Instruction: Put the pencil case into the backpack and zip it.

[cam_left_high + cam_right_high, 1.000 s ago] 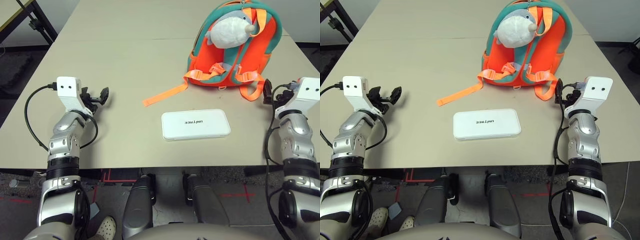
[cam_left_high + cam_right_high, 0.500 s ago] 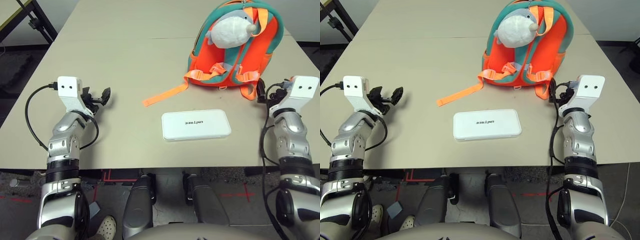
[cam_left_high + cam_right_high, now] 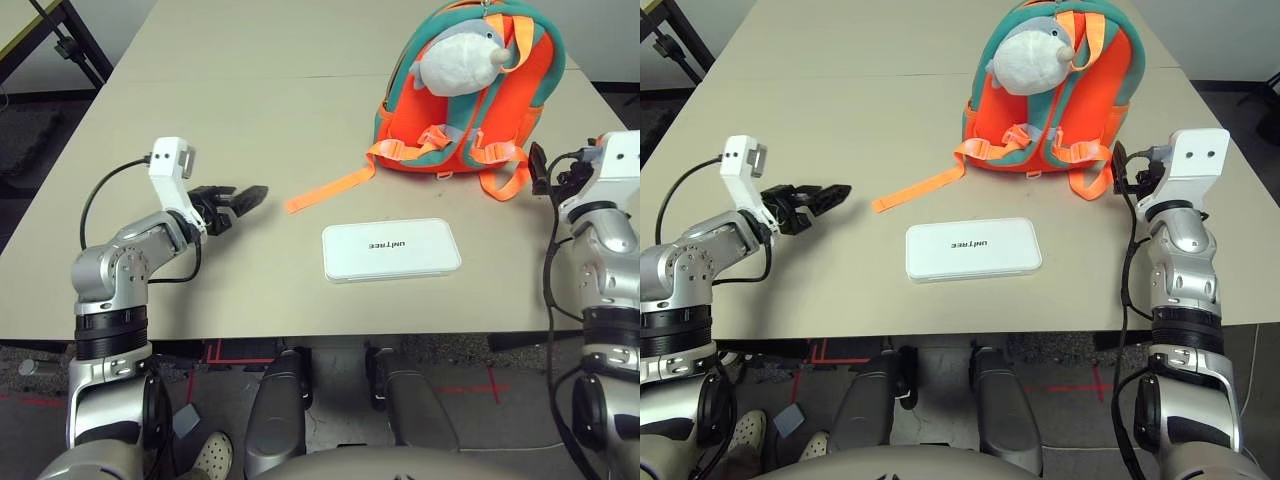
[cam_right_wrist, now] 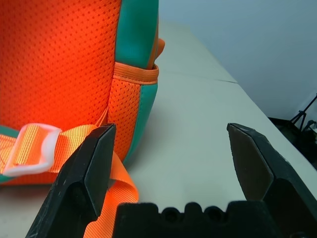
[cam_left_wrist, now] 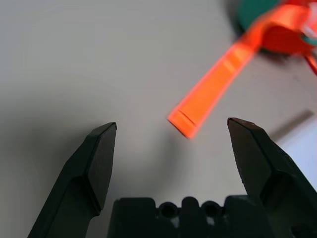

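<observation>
Our left gripper [image 3: 248,195] is gaping empty, the pencil case [image 3: 391,250] lying just beyond it; our right gripper [image 4: 171,144] is hanging wide open beside the backpack [image 3: 470,90].

Mesh-cloth backpack [image 4: 59,54], smooth glossy pencil case [image 3: 391,250], matt table [image 3: 250,110].

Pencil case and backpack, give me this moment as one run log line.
pencil case: flat on table, untouched | backpack: behind it | left gripper: open, empty | right gripper: open, beside backpack
</observation>
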Robot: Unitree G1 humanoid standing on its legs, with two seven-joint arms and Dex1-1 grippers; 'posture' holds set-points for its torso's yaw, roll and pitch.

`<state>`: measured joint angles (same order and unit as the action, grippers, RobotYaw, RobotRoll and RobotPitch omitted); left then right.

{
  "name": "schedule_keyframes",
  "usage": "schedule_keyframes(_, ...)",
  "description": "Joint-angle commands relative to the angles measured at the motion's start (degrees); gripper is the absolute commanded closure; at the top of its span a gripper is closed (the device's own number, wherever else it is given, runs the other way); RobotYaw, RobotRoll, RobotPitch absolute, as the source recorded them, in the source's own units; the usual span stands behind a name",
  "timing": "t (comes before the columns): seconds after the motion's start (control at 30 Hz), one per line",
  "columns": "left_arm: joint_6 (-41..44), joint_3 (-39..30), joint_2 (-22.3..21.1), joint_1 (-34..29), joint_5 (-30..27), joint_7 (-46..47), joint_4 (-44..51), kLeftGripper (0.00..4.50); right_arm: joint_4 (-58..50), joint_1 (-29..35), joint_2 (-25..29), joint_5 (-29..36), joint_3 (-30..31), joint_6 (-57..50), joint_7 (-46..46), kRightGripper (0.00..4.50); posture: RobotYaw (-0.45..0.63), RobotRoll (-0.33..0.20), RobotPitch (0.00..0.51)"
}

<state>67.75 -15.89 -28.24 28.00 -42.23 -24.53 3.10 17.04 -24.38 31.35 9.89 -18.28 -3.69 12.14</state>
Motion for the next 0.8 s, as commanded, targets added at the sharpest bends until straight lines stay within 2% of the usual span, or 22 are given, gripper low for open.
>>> schedule_keyframes(0.03, 8.81, -1.54, -0.66, 1.67, -4.5, -0.34, 1.59, 0.02, -2.82, 2.36, 1.18, -0.88, 0.56, -3.69, 0.77, 0.0, -0.02, 0.0, 0.217)
schedule_keyframes(0.13, 14.66, -3.85, 0.83, 3.23, -7.68, 0.23, 1.53, 0.02, -4.89, 4.15, 1.8, -1.52, 1.03, -5.68, 1.5, 0.0, -0.03, 0.0, 0.216)
schedule_keyframes(0.23, 22.06, -7.9, 4.42, 5.36, -10.26, 1.34, 0.23, 0.02, -6.32, 5.65, 2.05, -2.23, 1.44, -6.74, 2.08, 0.0, -0.04, 0.0, 0.214)
schedule_keyframes(0.3, 24.48, -8.08, 5.65, 5.67, -13.32, 1.67, -0.08, 0.02, -6.84, 6.39, 1.94, -2.4, 1.46, -7.21, 2.12, 0.0, -0.05, 0.0, 0.212)
schedule_keyframes(0.43, 24.75, -4.97, 5.77, 3.97, -19.78, 3.68, -2.53, 0.02, -8.09, 7.5, 1.12, -2.45, 1.55, -7.78, 1.68, 0.0, -0.07, 0.0, 0.208)
schedule_keyframes(0.8, 24.75, -1.74, 2.62, 2.32, -25.31, 8.8, -10.95, 0.02, -9.57, 8.58, 0.81, -2.67, 1.8, -8.31, 1.94, 0.0, -0.09, 0.0, 0.207)
